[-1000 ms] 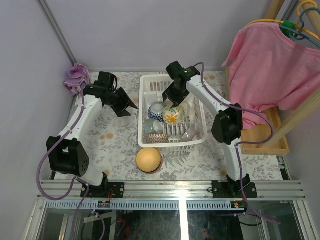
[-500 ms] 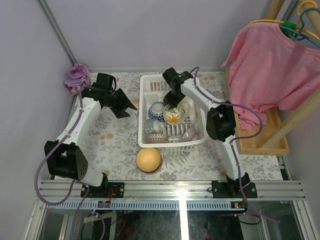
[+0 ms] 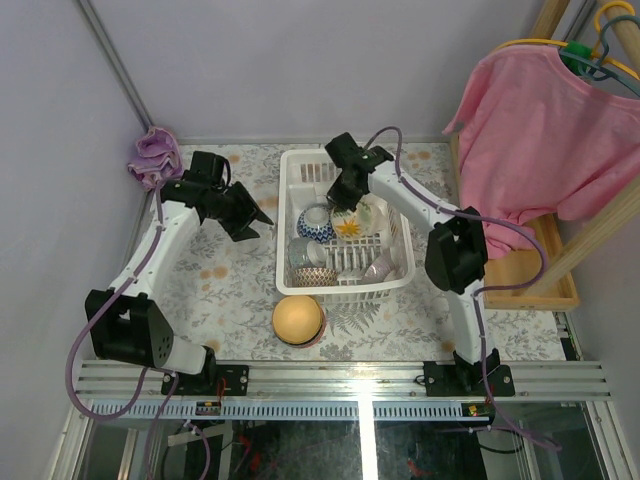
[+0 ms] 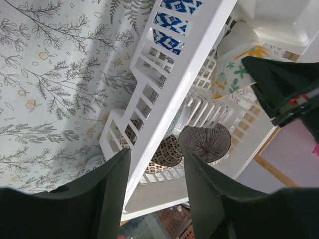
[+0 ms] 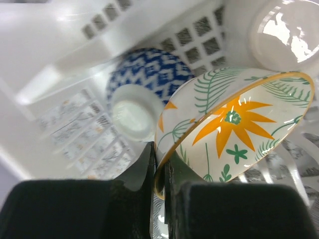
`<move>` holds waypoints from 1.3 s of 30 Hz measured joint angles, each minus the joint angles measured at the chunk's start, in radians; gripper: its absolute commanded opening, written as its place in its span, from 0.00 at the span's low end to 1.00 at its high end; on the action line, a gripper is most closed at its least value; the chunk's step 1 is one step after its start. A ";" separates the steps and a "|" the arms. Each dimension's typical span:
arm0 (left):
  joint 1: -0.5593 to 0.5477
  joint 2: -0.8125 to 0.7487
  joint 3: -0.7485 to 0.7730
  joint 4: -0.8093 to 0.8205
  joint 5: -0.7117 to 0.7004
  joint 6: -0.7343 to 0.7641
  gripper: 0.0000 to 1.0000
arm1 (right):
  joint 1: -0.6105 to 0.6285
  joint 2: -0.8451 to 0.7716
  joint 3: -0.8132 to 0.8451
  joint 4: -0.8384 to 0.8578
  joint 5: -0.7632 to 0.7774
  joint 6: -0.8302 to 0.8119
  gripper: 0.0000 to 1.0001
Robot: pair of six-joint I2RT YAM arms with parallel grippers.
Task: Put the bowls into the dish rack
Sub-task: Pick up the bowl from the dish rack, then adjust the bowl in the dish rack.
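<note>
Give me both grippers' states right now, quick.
Left gripper: open, empty.
Right gripper: shut on the rim of the white ceramic bowl with the orange flower.

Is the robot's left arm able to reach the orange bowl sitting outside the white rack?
Probably yes. The left gripper is open and empty. The orange bowl sits on the table outside the dish rack, with nothing between gripper and bowl.

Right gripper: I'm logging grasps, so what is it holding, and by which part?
The orange-flower bowl, pinched at its rim by the right gripper.
</note>
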 measured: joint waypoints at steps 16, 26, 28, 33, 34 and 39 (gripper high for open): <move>0.000 -0.045 -0.005 -0.047 -0.047 -0.001 0.45 | -0.034 -0.095 -0.327 0.898 -0.453 0.063 0.00; 0.000 -0.046 0.002 -0.087 -0.069 0.005 0.44 | -0.051 -0.091 -0.560 1.335 -0.515 0.228 0.00; 0.000 -0.046 0.002 -0.087 -0.071 0.006 0.44 | -0.053 -0.098 -0.614 1.410 -0.513 0.254 0.00; 0.000 -0.046 0.002 -0.089 -0.072 0.008 0.44 | -0.053 -0.105 -0.735 1.516 -0.512 0.295 0.02; 0.000 -0.046 0.002 -0.089 -0.073 0.010 0.44 | -0.053 -0.105 -0.759 1.530 -0.511 0.300 0.04; 0.000 -0.046 0.002 -0.090 -0.080 0.020 0.44 | -0.054 -0.117 -0.824 1.593 -0.511 0.311 0.06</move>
